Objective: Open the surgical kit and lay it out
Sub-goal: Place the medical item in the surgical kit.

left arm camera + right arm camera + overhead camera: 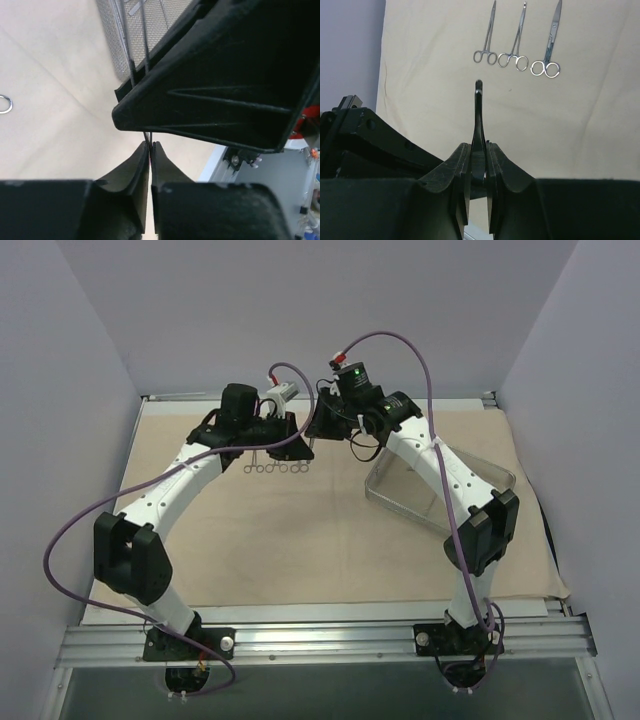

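My right gripper [478, 150] clamps the tweezers [478, 115] by one end so my left gripper [150, 147], pinched on the other, can apparently lay them beside the row [515, 54].

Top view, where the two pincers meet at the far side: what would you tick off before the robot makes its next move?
1. Right pincer shut firmly on the slim tool: ok.
2. Left pincer shut on that tool's other end: ok, as far as its wrist view shows.
3. Three instruments lie in a row, apart from the held tool: ok.
4. Beige cloth spread flat beneath: ok.
5. Mesh tray emptied: cannot tell, the right arm covers part.
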{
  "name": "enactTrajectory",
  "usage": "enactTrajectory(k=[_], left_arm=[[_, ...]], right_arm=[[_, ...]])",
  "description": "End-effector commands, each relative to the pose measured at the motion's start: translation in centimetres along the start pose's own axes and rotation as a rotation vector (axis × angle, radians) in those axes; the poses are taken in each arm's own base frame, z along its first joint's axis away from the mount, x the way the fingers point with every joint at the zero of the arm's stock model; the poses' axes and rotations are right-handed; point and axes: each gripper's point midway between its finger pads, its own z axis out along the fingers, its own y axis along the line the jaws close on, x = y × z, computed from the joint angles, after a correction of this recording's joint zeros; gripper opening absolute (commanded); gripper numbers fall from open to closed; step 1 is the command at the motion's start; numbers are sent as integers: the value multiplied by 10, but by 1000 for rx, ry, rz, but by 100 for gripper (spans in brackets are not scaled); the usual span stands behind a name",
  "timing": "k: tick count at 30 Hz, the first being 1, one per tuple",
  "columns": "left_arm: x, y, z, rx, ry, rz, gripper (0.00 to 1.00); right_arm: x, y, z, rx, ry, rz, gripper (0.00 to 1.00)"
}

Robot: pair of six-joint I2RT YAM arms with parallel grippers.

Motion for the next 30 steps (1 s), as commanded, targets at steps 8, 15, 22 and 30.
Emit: enactTrajectory(k=[8,15,22,30], left_arm=[[-17,61,-29,-302,-17,-29,2],[29,181,-99,-731,139,-72,2],[57,266,-123,-923,268,-117,2],[62,306,-92,-915,280,-192,2]], right_arm=[[-48,-72,-28,203,-89,134,73],[-69,-170,-70,443,-134,217,100],[-52,-201,-80,443,-59,204,100],[-41,-222,-82,422,-30,234,100]])
